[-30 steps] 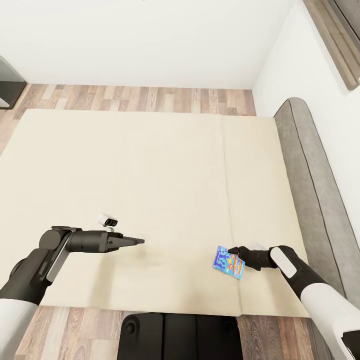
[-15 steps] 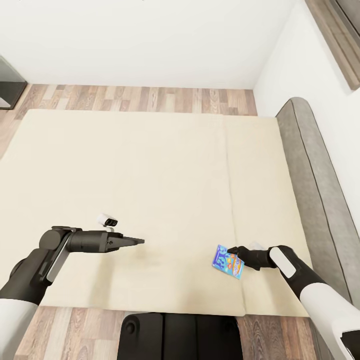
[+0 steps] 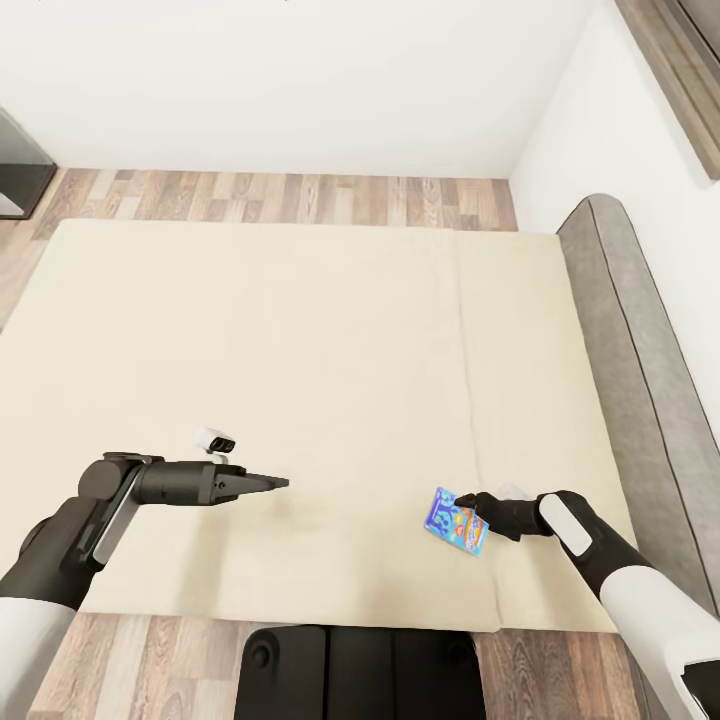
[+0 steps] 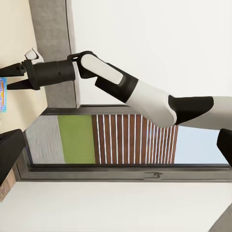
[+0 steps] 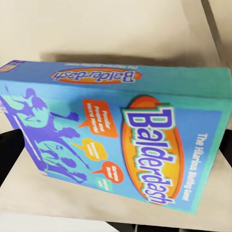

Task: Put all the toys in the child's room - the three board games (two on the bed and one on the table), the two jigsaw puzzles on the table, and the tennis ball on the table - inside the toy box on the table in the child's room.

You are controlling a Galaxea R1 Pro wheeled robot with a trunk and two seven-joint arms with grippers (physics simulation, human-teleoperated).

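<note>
A robot leans over a wide beige bed (image 3: 300, 380) with a grey headboard (image 3: 640, 380) along its far right side. Its right gripper (image 3: 478, 512) has its jaws closed on one edge of a small blue board game (image 3: 456, 522), a box printed "Balderdash", which sticks out ahead of the fingertips, just above the mattress near the bed's front edge. Up close, the box (image 5: 121, 145) lies tilted, its printed face and one long side showing, with beige mattress beyond it. The left gripper (image 3: 278, 483) is well apart from the box, stretched out over bare mattress, its fingers spread wide open with nothing between them. Wooden floor (image 3: 280, 200) lies beyond the bed.
</note>
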